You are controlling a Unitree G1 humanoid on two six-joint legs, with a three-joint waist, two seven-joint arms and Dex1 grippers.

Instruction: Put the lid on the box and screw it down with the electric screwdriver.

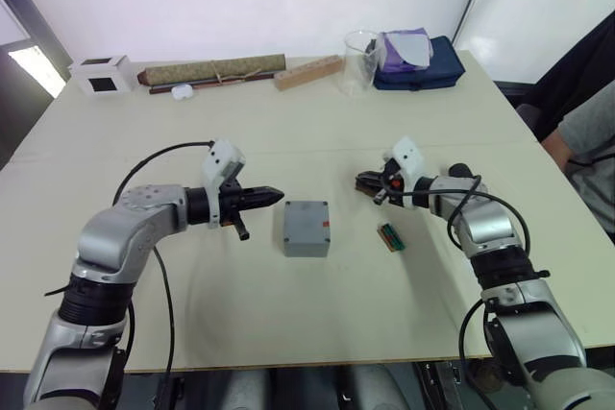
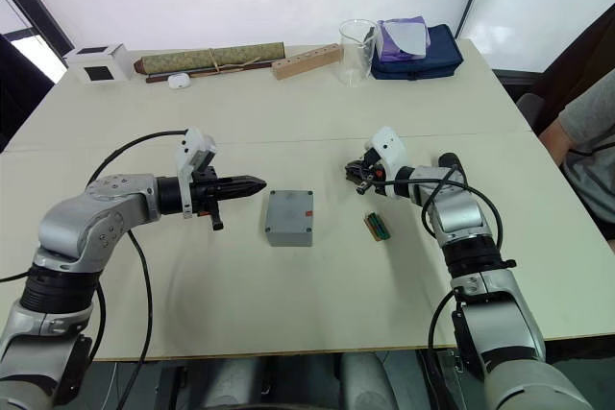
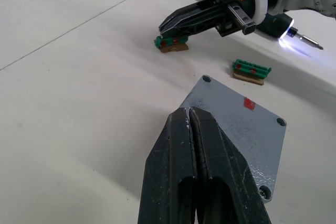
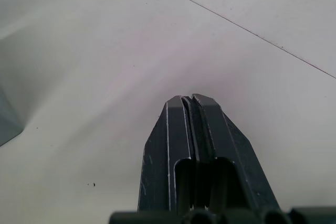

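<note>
Lidded box (image 1: 307,228) sits on the bench between both arms — left gripper (image 1: 273,196) nearer, fingers pressed together; right gripper (image 1: 363,182) likewise — screwdriver (image 3: 294,32) alongside it.

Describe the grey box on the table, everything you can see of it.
The box is a small square grey enclosure, metal-like, with rounded corners. Its flat lid is already on, closing the top, with a screw hole at each visible corner and a small red mark near one edge. It sits flat on the table between the two grippers; nothing touches it. The left gripper points at it from the side, jaws shut.
</note>
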